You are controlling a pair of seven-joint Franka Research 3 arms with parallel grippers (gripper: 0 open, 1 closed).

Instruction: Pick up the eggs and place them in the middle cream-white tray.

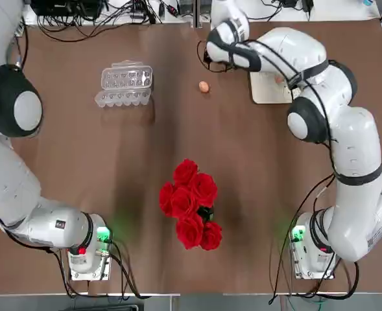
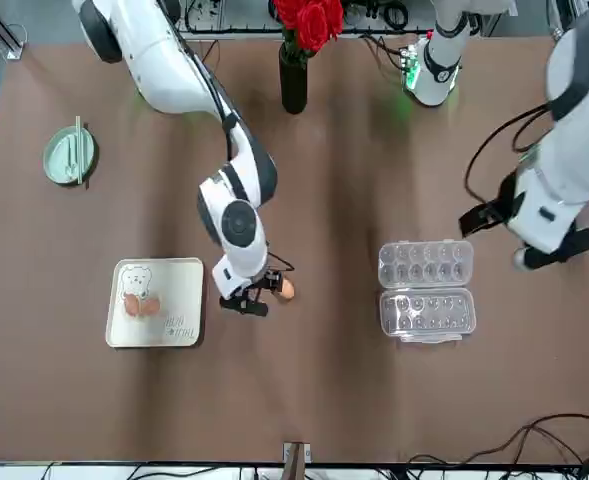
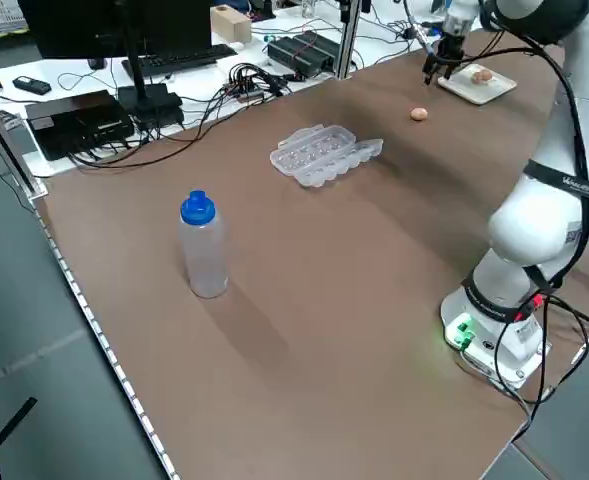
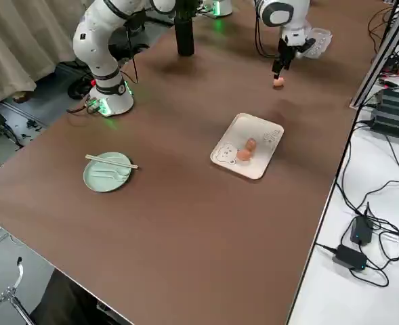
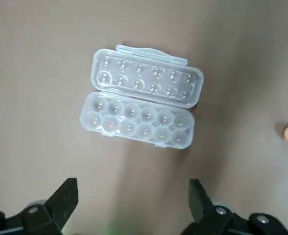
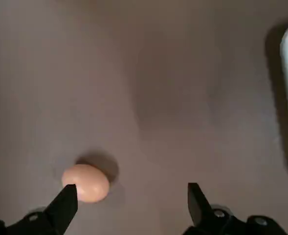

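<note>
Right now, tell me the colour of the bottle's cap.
Blue. The cap tops the clear bottle, seen best in the left side view.

Illumination is even, bright and diffuse from overhead. My arms cast soft, broad shadows on the brown surface point(image 1: 80, 168). An egg point(image 6: 86, 182) at lower left of my right wrist view is slightly blurred, with a small dark shadow touching it. Green indicator glow tints the surface near my bases.
</note>
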